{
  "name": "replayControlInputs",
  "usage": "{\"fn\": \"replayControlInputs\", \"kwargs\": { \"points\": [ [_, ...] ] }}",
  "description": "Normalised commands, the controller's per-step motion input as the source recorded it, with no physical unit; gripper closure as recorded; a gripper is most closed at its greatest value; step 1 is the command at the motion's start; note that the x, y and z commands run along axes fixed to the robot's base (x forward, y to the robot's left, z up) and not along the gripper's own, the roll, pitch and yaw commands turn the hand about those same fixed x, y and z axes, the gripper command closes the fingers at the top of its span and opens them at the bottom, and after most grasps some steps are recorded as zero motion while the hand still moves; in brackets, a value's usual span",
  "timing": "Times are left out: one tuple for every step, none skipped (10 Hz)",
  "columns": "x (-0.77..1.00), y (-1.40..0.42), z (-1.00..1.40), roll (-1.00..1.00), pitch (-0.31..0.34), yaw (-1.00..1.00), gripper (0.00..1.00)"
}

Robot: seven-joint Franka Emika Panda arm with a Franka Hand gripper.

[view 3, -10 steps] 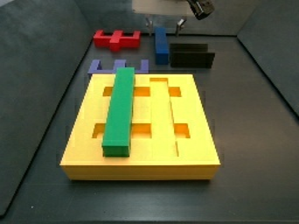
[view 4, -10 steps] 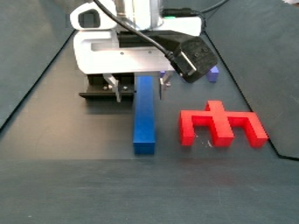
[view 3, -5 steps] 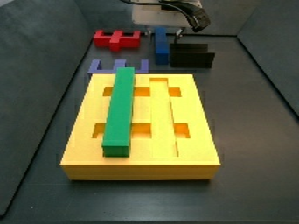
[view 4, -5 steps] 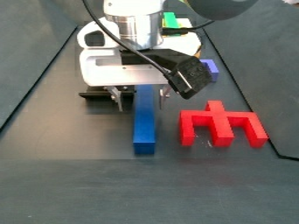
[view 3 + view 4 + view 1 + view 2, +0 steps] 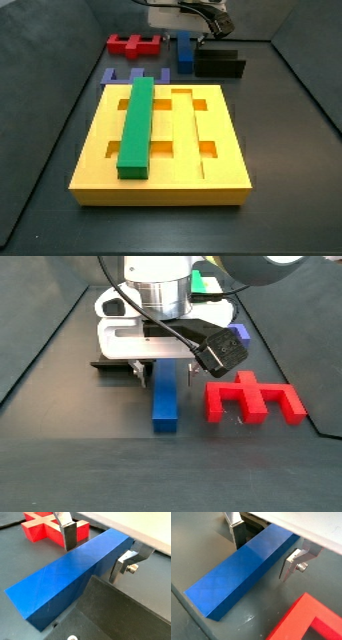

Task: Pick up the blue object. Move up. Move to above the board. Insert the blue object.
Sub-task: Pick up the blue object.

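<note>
The blue object (image 5: 164,399) lies flat on the dark floor, far from the board (image 5: 163,148), with the red pronged piece (image 5: 251,397) just beside it and the fixture (image 5: 219,63) on its other side. Since a second ago the gripper (image 5: 162,369) has come down over the bar's far end, and its silver fingers (image 5: 67,533) now straddle the bar, one on each long face. In both wrist views a thin gap seems to remain at the plates, so the jaws look open and not yet clamped, though contact on the far side is hard to judge. That puts the task at the end of the approach: closing on the bar is the step in hand, with the lift, the carry and the insertion beside the green bar (image 5: 136,129) all left.
</note>
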Motion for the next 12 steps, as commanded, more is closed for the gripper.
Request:
{"fn": "replayControlInputs", "kwargs": {
  "points": [
    [-0.03, 0.00, 0.11, -0.20, -0.136, -0.10, 0.00],
    [0.00, 0.00, 0.14, -0.17, -0.137, -0.05, 0.00],
    [0.00, 0.00, 0.11, -0.16, -0.100, -0.09, 0.00],
    [0.00, 0.00, 0.06, -0.14, -0.080, -0.05, 0.00],
    [-0.03, 0.00, 0.00, -0.08, -0.093, -0.01, 0.00],
    [0.00, 0.00, -0.10, 0.00, -0.020, -0.01, 0.00],
    [0.00, 0.00, 0.00, 0.00, 0.000, 0.00, 0.00],
    [0.00, 0.00, 0.00, 0.00, 0.000, 0.00, 1.00],
    [0.00, 0.00, 0.00, 0.00, 0.000, 0.00, 1.00],
    [0.00, 0.00, 0.00, 0.00, 0.000, 0.00, 1.00],
    [0.00, 0.00, 0.00, 0.00, 0.000, 0.00, 1.00],
    [0.00, 0.00, 0.00, 0.00, 0.000, 0.00, 1.00]
  ]
}}
